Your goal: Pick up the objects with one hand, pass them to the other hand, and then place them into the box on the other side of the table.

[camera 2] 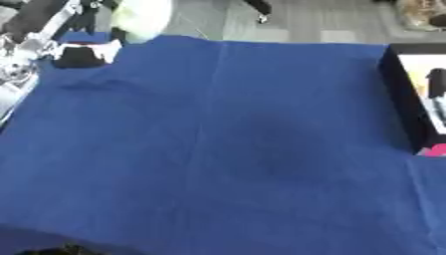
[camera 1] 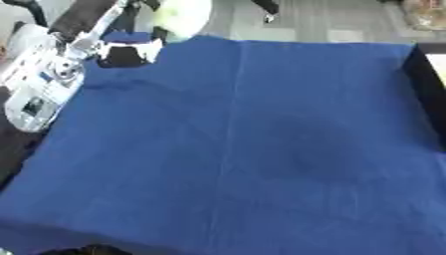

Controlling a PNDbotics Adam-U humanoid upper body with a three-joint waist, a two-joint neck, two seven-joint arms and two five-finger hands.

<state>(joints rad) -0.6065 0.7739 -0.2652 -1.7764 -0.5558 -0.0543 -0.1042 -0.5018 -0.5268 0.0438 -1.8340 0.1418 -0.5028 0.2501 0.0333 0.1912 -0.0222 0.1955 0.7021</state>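
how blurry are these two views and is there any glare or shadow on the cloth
Left eye view: soft all over, the silver and black left arm smeared; a pale yellow-green blurred shape looks washed out at the top. Right eye view: equally soft, the black-walled box has fuzzy edges. The blue cloth shows a faint dark patch mid-table and no glare.

blue tablecloth [camera 1: 261, 149]: 1 | black-walled box [camera 2: 399, 94]: 1 | pale round object [camera 1: 187, 15]: 1 | pink item [camera 2: 433, 151]: 1
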